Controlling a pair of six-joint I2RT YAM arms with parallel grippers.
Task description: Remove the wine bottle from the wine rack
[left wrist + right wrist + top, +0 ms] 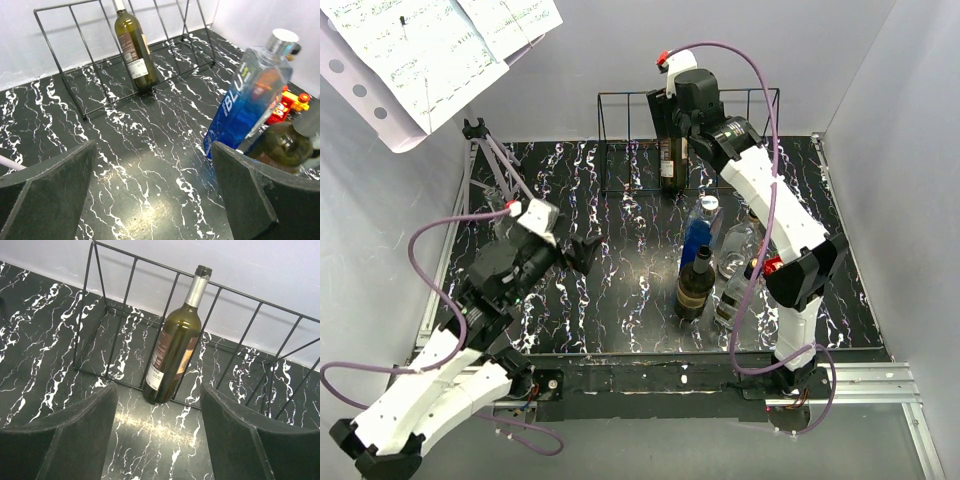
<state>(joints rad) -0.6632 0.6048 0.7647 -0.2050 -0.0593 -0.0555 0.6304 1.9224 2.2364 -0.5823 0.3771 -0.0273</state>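
The wine rack point(620, 140), a low black wire basket, stands at the back of the marbled table. One dark green wine bottle point(671, 160) with a white label leans in it, neck toward the wall. My right gripper point(666, 120) hovers over that bottle, open and empty. In the right wrist view the bottle point(172, 355) lies in the rack point(125, 315) just ahead of the open gripper point(159, 435). My left gripper point(585, 255) is open and empty at mid-left, high over the table. The left wrist view shows this gripper point(155, 195), the bottle point(135, 50) and the rack point(75, 85) far ahead.
A blue bottle point(698, 232), a clear bottle point(738, 245), a dark bottle point(696, 285) and another bottle point(730, 300) stand together right of centre, close to the right arm. The blue bottle point(250, 95) is near my left gripper's right finger. A music stand point(420, 50) is at back left.
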